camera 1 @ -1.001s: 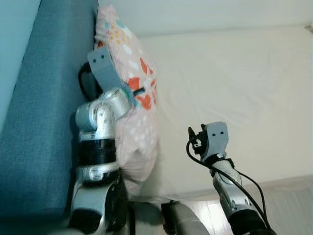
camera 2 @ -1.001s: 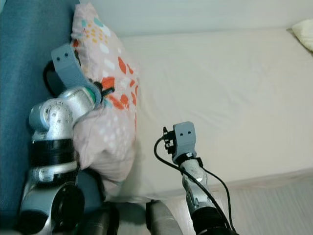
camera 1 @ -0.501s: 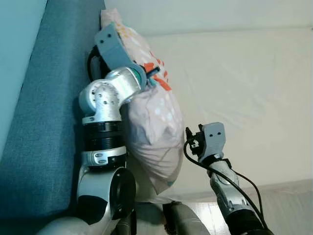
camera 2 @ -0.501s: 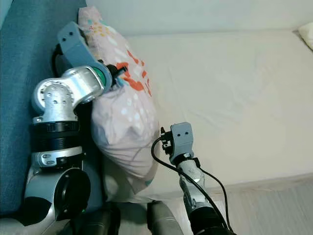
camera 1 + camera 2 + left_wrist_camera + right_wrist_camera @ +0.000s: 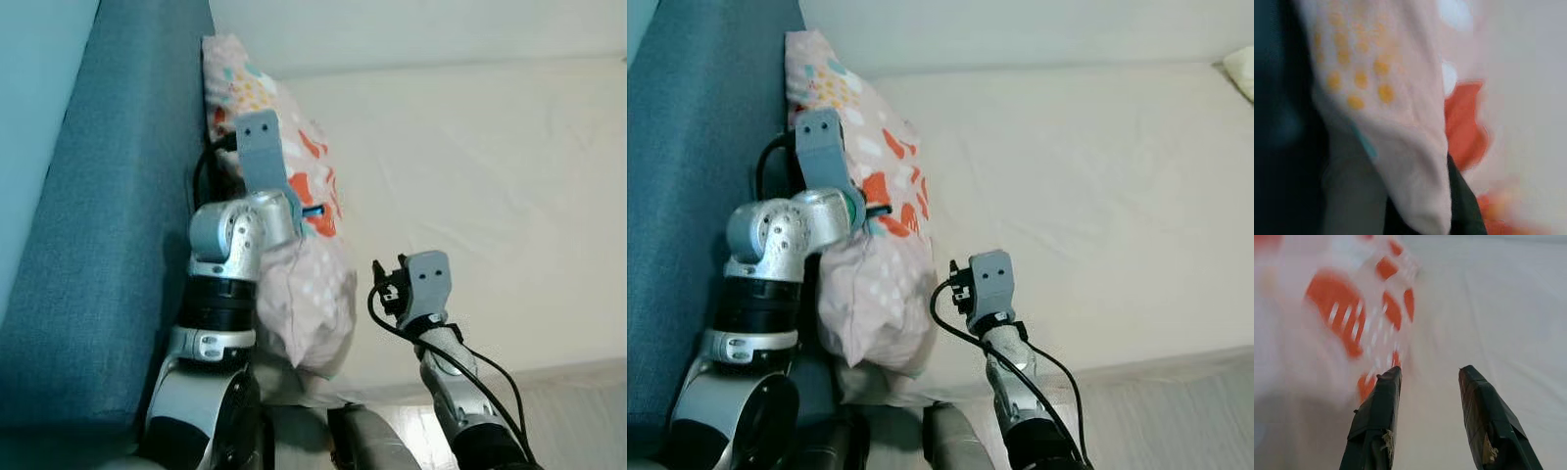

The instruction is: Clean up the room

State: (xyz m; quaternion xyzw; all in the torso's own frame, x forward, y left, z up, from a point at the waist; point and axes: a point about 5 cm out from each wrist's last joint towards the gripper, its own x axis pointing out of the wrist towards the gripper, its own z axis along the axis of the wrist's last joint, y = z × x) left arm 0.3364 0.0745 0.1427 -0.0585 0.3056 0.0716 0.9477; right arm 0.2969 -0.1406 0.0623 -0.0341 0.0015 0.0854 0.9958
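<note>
Soft pink patterned fabric pillow [image 5: 872, 255] lies lengthwise along the blue woven headboard [image 5: 696, 196], on the smooth white bed sheet [image 5: 1078, 186]. Left gripper [image 5: 1449, 205] pinches its cloth; right gripper [image 5: 1430, 396] hovers nearby, fingers spread.

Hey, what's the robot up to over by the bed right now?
The left end effector grips a pink patterned pillow and holds it against the blue headboard at the edge of the white mattress. The right end effector hovers open over the sheet beside the pillow, holding nothing.
</note>
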